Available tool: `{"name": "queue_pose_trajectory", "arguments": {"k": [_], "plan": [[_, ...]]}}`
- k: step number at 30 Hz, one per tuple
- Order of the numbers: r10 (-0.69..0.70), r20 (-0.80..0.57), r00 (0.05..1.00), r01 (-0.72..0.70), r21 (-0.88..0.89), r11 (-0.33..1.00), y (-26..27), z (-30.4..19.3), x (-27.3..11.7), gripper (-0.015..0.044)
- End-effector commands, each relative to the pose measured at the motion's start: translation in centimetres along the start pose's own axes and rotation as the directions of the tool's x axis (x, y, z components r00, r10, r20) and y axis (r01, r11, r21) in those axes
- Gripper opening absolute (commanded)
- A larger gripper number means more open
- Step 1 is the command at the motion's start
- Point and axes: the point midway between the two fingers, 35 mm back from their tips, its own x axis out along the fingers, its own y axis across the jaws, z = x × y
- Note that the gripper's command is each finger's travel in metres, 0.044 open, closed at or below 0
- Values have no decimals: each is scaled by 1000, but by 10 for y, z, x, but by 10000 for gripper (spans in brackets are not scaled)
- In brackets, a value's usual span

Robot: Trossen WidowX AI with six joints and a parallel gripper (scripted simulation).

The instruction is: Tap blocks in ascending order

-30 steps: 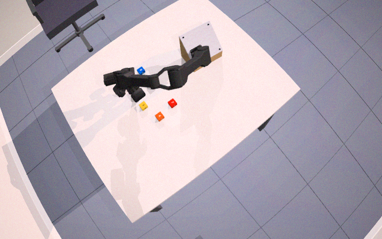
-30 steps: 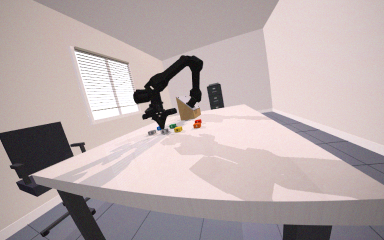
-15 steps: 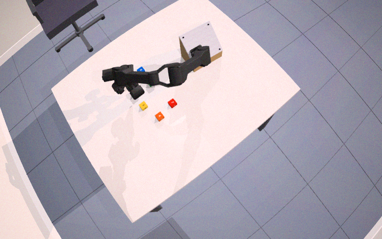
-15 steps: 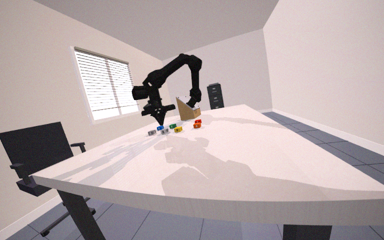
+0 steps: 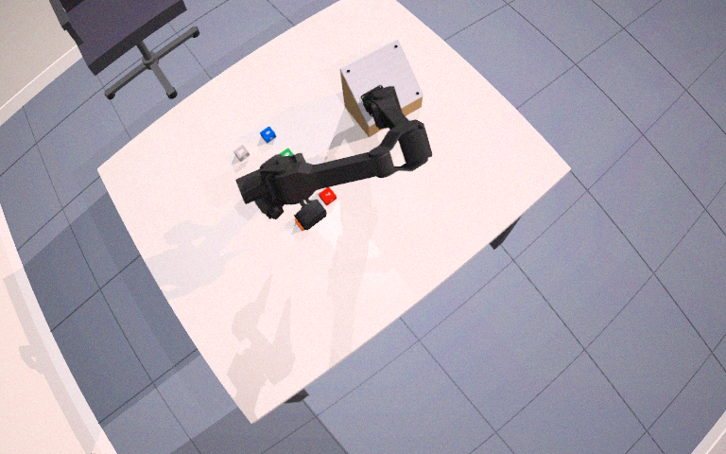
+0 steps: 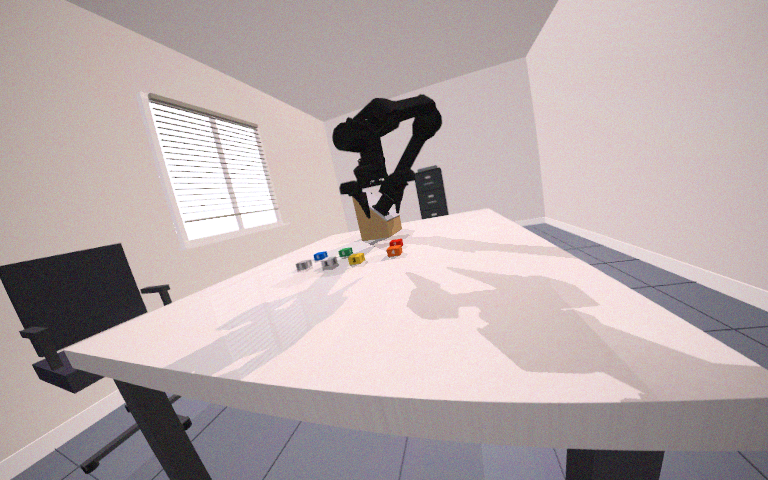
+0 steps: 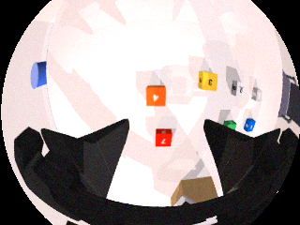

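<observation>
- Top view: the pale table (image 5: 428, 214) (image 6: 396, 339) (image 7: 112, 56) spreads under everything, with one loose group of seven blocks.
- The chair (image 5: 128, 31) (image 6: 67, 294) (image 7: 292, 98) stands off one side.
- The cabinet (image 6: 430, 192) is beyond the far end of the table.
- The black arm (image 5: 348, 168) (image 6: 427, 118) reaches from the box, bends over, and points its wrist down. From above it covers part of the group.
- The box (image 5: 385, 69) (image 6: 376, 226) (image 7: 199, 188) sits on the table, with brown sides and a pale top.
- The gripper (image 6: 383, 213) (image 7: 168, 123) is wide open and holds nothing, tips raised above the table and apart from the blocks.
- The red block (image 5: 327, 196) (image 6: 395, 242) (image 7: 163, 138) shows a 7; in the wrist view it appears between the fingers, lower down on the table.
- The orange block (image 5: 300, 224) (image 6: 394, 250) (image 7: 156, 96) is near red, marked 4, mostly covered from above.
- The yellow block (image 6: 356, 258) (image 7: 207, 81) shows a 3, between orange and the nearer grey.
- The green block (image 5: 287, 153) (image 6: 345, 252) (image 7: 230, 125) is partly hidden by the arm.
- The blue block (image 5: 267, 134) (image 6: 320, 255) (image 7: 249, 125) lies near green.
- The nearer grey block (image 6: 329, 263) (image 7: 237, 88) is beside yellow; its digit is perhaps a 2, though blurred.
- The outer grey block (image 5: 242, 152) (image 6: 304, 264) (image 7: 256, 93) lies at the group's edge, its digit too faint to read.
</observation>
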Motion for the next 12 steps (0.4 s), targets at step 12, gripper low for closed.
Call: {"name": "queue_pose_trajectory", "arguments": {"k": [12], "plan": [[20, -9, 1000, -20, 8, 1000, 95, -80, -25, 400]]}}
